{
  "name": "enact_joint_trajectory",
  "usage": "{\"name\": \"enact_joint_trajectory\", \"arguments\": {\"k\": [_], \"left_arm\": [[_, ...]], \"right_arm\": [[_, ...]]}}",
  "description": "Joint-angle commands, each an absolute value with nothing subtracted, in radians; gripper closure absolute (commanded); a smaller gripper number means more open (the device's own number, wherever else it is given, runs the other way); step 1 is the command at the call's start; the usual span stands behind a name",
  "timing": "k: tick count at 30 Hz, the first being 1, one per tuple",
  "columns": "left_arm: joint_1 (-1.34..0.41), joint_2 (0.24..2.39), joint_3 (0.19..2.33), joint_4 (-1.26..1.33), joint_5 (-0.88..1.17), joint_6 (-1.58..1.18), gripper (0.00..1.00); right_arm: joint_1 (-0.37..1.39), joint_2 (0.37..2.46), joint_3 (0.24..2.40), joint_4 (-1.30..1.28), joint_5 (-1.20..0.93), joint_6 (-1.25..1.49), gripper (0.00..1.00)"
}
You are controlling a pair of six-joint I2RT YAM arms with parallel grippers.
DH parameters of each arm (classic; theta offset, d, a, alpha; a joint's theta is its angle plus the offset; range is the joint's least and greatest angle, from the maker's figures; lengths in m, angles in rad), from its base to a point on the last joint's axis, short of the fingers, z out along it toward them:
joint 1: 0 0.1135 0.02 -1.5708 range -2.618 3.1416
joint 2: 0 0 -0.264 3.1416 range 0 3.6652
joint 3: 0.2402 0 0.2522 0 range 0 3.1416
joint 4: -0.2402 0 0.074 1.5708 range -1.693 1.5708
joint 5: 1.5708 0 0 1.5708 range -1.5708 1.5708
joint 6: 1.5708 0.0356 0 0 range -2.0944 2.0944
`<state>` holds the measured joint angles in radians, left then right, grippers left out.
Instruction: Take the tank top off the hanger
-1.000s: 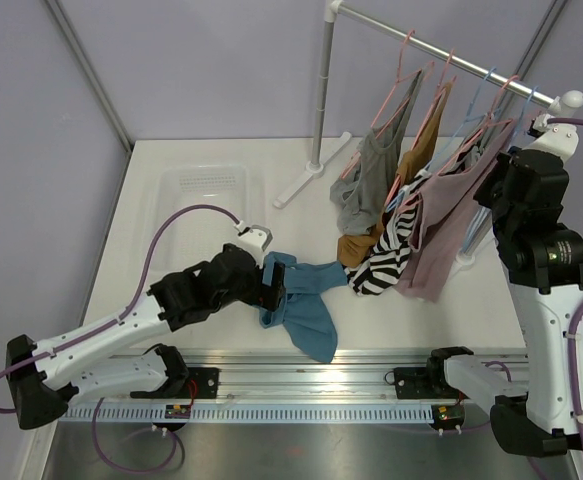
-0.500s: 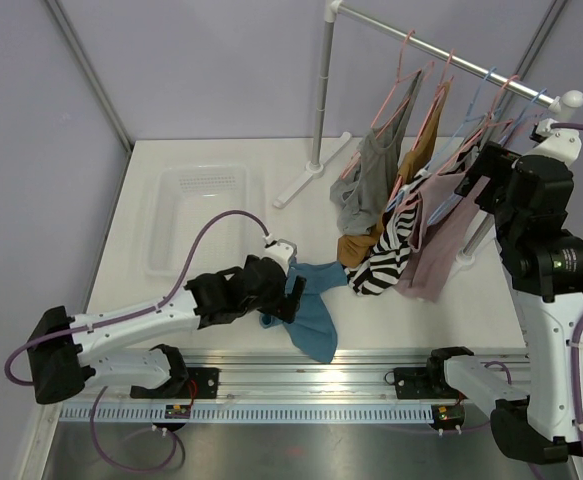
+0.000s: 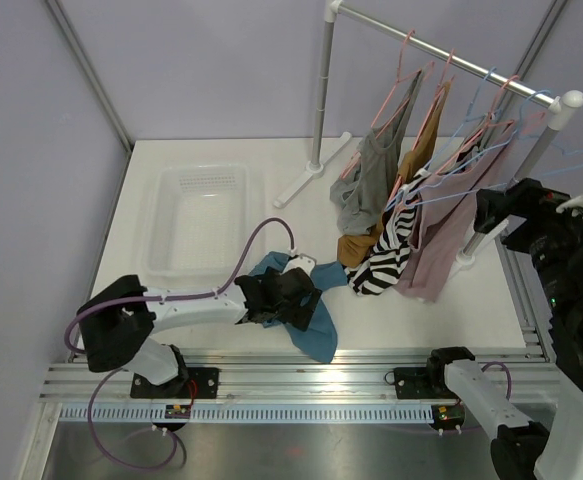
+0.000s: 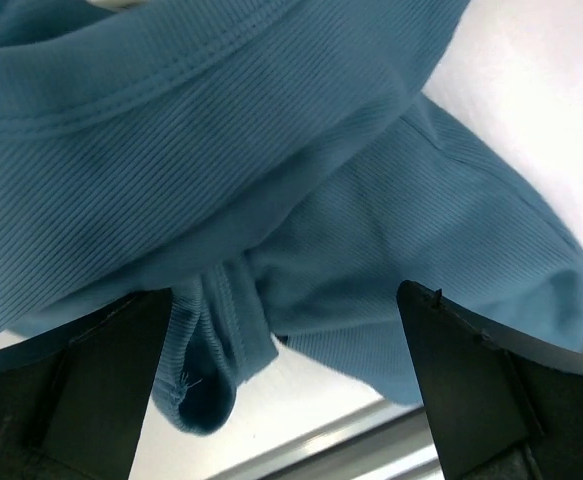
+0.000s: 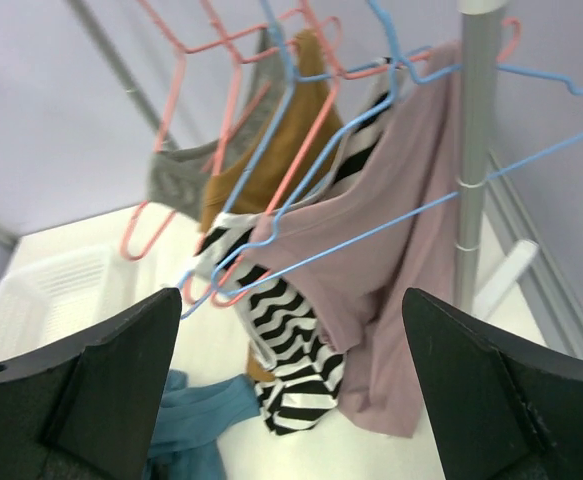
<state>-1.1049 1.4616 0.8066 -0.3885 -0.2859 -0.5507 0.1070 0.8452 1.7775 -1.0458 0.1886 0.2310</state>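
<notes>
Both spread wide and empty, I see: left gripper (image 3: 293,296) over the blue top (image 3: 318,332), right gripper (image 5: 291,385) facing the rack (image 3: 421,42).

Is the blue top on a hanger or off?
Off. The blue tank top lies crumpled on the table, not hanging from the rail.

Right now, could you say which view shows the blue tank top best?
Top external: the blue tank top lies crumpled, partly under the left claw. Left wrist shows only close-up fabric; right wrist, one corner.
</notes>
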Motion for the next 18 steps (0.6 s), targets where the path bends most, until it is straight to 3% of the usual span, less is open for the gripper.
{"name": "enact_joint_trajectory", "arguments": {"k": [1,3,4,5,6,8,18], "left_arm": [[-1.112,1.547,0.816,-0.279,-0.315,-0.568,0.02],[-1.115,1.594,0.822,-0.246,-0.298,-0.569,0.11],[-1.124,1.612,0.825,-0.236,-0.292,-0.569,0.25],[-1.130,1.637,0.830,-0.226,-0.291,-0.574,0.60],[-1.138,1.643,0.837,-0.225,-0.302,-0.580,0.77],[-1.160,1.632,0.847,-0.238,-0.324,-0.584,1.00],[-1.177,1.375,1.069,-0.538,-0.607,-0.534,1.00]], "right_arm": [[0.103,0.805,1.795,-1.058,0.003,0.218,0.00],[0.103,0.778,1.778,-1.049,-0.098,0.213,0.01],[0.104,0.769,1.772,-1.042,-0.112,0.215,0.01],[0.103,0.758,1.764,-1.037,-0.118,0.218,0.01],[0.104,0.743,1.758,-1.028,-0.121,0.218,0.01],[0.103,0.726,1.743,-1.022,-0.123,0.218,0.01],[0.103,0.675,1.706,-1.026,-0.153,0.221,0.00]]}}
